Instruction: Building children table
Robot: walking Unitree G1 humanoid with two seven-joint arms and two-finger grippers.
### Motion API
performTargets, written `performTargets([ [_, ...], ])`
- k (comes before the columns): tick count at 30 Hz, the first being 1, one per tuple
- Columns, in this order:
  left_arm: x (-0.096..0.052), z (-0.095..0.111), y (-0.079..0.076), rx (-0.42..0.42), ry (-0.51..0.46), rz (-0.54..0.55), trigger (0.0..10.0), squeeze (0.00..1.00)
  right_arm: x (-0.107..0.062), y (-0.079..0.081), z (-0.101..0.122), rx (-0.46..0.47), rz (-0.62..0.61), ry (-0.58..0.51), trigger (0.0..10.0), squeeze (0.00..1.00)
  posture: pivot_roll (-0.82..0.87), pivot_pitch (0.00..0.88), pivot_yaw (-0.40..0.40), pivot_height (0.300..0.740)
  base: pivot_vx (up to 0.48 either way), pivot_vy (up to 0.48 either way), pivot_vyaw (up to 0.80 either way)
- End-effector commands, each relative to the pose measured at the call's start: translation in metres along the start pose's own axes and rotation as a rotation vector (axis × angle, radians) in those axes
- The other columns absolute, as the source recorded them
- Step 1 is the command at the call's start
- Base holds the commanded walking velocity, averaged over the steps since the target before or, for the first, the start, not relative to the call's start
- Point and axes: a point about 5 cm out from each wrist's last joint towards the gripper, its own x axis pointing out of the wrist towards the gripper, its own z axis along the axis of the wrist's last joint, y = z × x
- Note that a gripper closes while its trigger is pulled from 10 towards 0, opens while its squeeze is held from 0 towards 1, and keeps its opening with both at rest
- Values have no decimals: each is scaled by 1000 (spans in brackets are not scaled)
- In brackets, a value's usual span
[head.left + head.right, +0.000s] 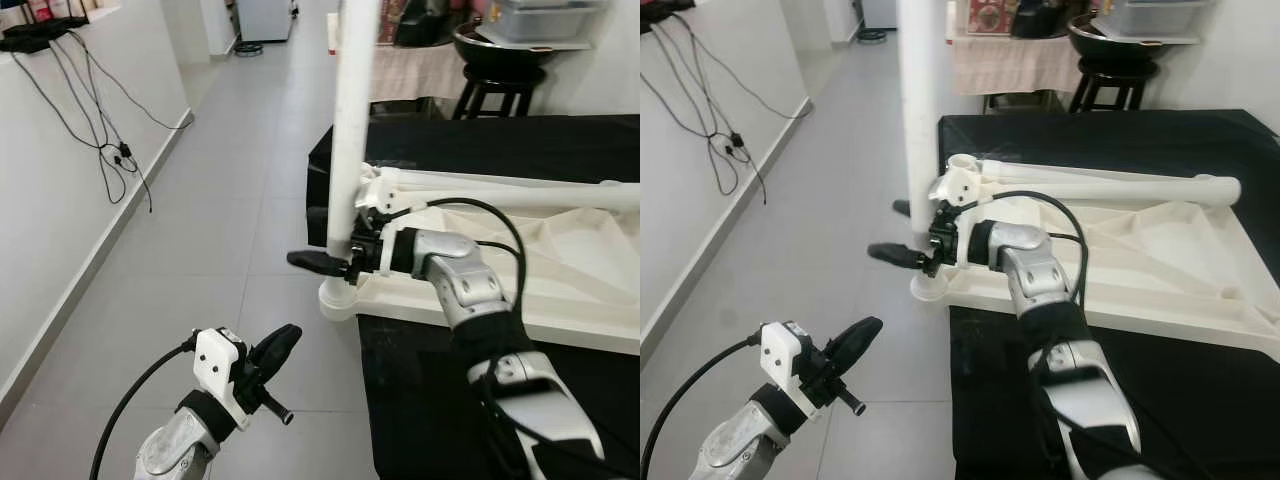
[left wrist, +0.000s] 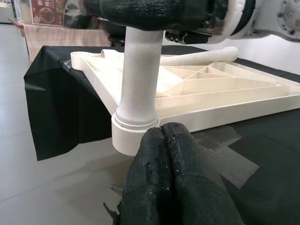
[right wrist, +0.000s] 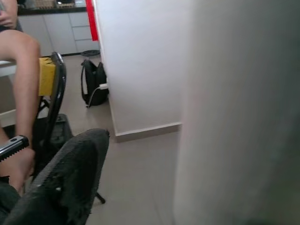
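A white children's table top (image 1: 560,290) lies upside down on a black-covered platform (image 1: 500,145). One white leg (image 1: 352,130) stands upright in its near-left corner socket (image 1: 338,298). A second leg (image 1: 1110,185) lies across the top. My right gripper (image 1: 302,236) reaches in from the right and straddles the upright leg, one finger in front and one behind. In the right wrist view a finger (image 3: 70,183) stands off the leg (image 3: 239,112) with floor showing between. My left gripper (image 1: 286,338) hovers low over the floor, shut and empty, pointing at the socket (image 2: 133,133).
A white wall (image 1: 60,150) with hanging black cables (image 1: 110,150) runs along the left of the tiled floor. A black stool (image 1: 500,85) and a cluttered shelf stand behind. A seated person's leg (image 3: 23,79) and a backpack (image 3: 91,82) are across the room.
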Motion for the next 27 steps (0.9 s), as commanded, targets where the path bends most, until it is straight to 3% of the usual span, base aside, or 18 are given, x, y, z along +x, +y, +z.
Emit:
performTargets([
  [1, -2, -2, 2, 10, 18, 8, 10000, 0, 9, 2, -6, 20, 45, 39, 0, 0, 49, 0, 0, 740, 0, 0, 0],
  [7, -1, -2, 1, 13, 18, 9, 10000, 0, 6, -3, -15, 62, 37, 63, 0, 0, 51, 0, -2, 740, 0, 0, 0],
  [13, -1, -3, -1, 9, 17, 8, 10000, 0, -4, -7, -32, 74, -78, 76, 0, 0, 44, 0, 0, 740, 0, 0, 0],
  [15, -2, -3, -2, 8, 17, 7, 10000, 0, -8, -5, -45, 50, -163, 131, 0, 0, 47, 0, -12, 740, 0, 0, 0],
  [16, -4, -3, -3, 8, 17, 7, 10000, 0, -8, -8, -52, 99, -333, 137, 0, 0, 52, 0, -24, 740, 0, 0, 0],
  [17, -4, -3, -3, 8, 17, 7, 10000, 0, -8, -8, -52, 99, -333, 137, 0, 0, 52, 0, -24, 740, 0, 0, 0],
  [18, -6, -2, -3, 5, 19, 9, 10000, 0, -6, 6, -75, 259, -814, 120, 0, 0, 47, 0, -17, 740, 0, 0, 0],
  [19, -6, -2, -3, 5, 19, 9, 10000, 0, -6, 6, -75, 259, -814, 120, 0, 0, 47, 0, -17, 740, 0, 0, 0],
  [20, -7, -1, -2, 3, 19, 11, 10000, 0, -6, 23, -82, 305, -873, 121, 0, 0, 47, 0, -17, 740, 0, 0, 0],
  [21, -7, -2, -2, 3, 22, 10, 10000, 0, -1, 43, -86, 333, -846, 129, 0, 0, 23, 0, -4, 740, 0, 0, 0],
  [25, -6, -2, -2, 0, 26, 2, 10000, 0, -5, 46, -85, 310, -850, 129, 0, 0, 20, 0, -4, 740, 0, 0, 0],
  [27, -7, -2, -1, -4, 25, -2, 10000, 0, -9, 34, -84, 274, -869, 130, 0, 0, 33, 0, -14, 740, 0, 0, 0],
])
